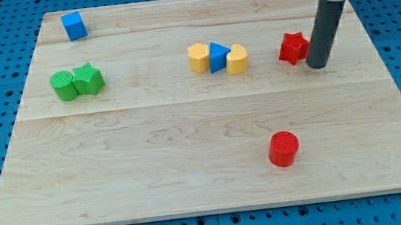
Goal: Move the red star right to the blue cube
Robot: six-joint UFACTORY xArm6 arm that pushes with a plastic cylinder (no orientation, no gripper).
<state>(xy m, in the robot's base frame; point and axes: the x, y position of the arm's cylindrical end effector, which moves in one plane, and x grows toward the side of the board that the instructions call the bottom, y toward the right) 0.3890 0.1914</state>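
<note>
The red star (pixel 293 47) lies on the wooden board at the view's upper right. The blue cube (pixel 74 25) sits at the view's top left corner, far from the star. My tip (pixel 318 64) rests on the board just to the right of the red star, close beside it, perhaps touching it. The dark rod rises from there to the view's top right.
A yellow block (pixel 199 56), a blue triangle (pixel 217 56) and a second yellow block (pixel 237 59) stand in a row in the middle top. A green cylinder (pixel 63 86) and a green star (pixel 88 79) sit together at the left. A red cylinder (pixel 283 148) lies at the lower right.
</note>
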